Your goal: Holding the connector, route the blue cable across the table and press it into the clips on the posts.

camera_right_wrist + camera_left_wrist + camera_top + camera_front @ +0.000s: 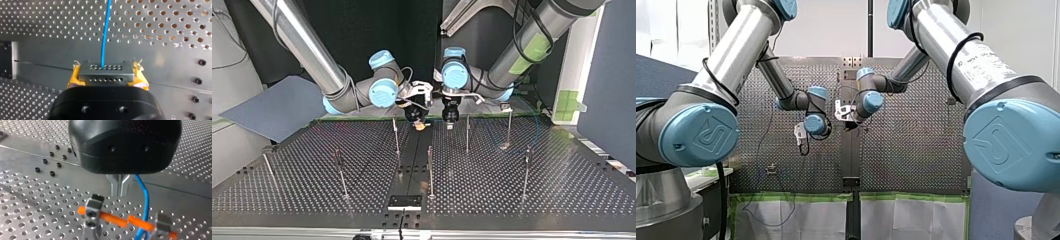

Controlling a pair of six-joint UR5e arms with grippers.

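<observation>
My right gripper [107, 72] has its yellow pads closed tight on the flat grey metal connector block with two rows of small holes [105, 75], gripping it by its two ends. The thin blue cable [104, 32] leaves the block's far face and runs straight ahead over the perforated metal table [562, 185]. In the top view both grippers hang side by side over the far middle of the table, close to its centre seam, with the thin upright metal posts [430, 170] spread out nearer the camera.

My left gripper [120, 191] has its bare metal fingers drawn together to a slit. The cable seems to pass just beside them, not between them, though the black body hides where it starts.

The cable runs through the clip with the orange pins, so the routing has begun. The risks, as I judge them:
- The two wrists are very near each other and could touch on a careless swing.
- Slack could loop round the wrong post.
- Pull on the cable could twist the connector in the pads.
</observation>
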